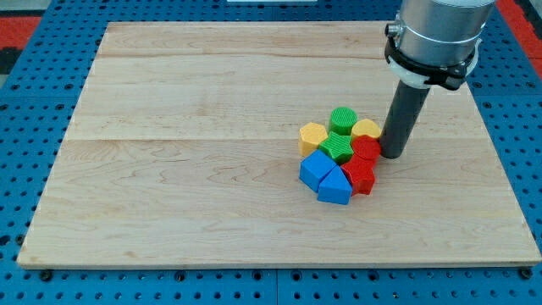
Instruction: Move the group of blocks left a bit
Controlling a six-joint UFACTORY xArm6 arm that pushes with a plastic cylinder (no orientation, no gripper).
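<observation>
Camera view, single frame. Counter (169, 186): pale wooden board, lying on a blue pegboard base (34, 51) that shows around its edges. All the blocks sit in one tight cluster right of centre, slightly toward the view's bottom.

Arm: grey cylindrical body at the view's top right, ending in a dark rod. No claw is fitted, so nothing can be said of it being apart or together. My tip (394, 155) rests on the counter at the cluster's right edge, touching or just beside the red blocks and the yellow block (367, 130). Judgement: this placement suits the task, since a push toward the view's left from here would bear on the whole group.

Group, largest to smallest as it appears:
- two blue blocks (326, 178), at the bottom, side by side, touching;
- two red blocks (362, 165), right side, stacked along the view's vertical;
- green block (336, 146), star-like ribbed shape, centre;
- green cylinder (343, 119), top;
- yellow hexagonal block (312, 135), left;
- the yellow block already noted, upper right, shape unclear.

Risk, judged: the off-centre contact may rotate or scatter the cluster.
</observation>
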